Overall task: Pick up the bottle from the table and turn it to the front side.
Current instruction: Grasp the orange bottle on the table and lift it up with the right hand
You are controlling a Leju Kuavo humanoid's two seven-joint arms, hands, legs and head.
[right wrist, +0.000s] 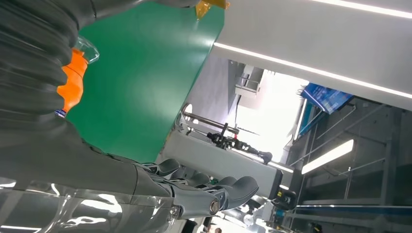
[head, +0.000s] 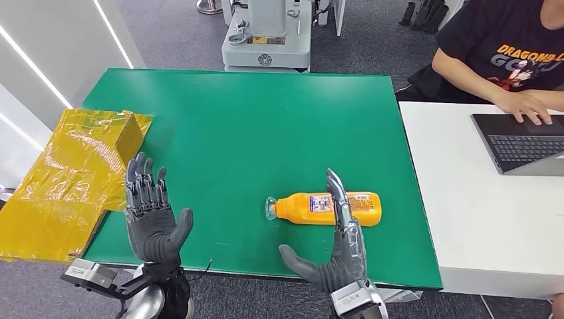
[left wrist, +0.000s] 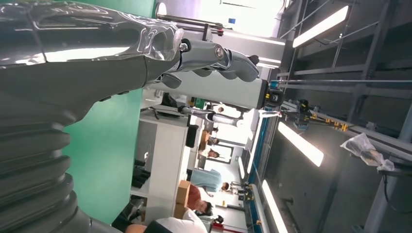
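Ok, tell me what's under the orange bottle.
The orange bottle lies on its side on the green mat. The right hand, open, stands in front, its fingers covering part of the label.

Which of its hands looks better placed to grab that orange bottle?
The right hand, probably: its fingers already reach over the lying bottle. The left hand is open well off to the side, near the yellow-wrapped box.

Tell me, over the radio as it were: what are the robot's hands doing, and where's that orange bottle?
Left hand open, raised, holding nothing. Right hand open, fingers reaching over the bottle. Bottle lying on its side on the green table. Nothing blocking.
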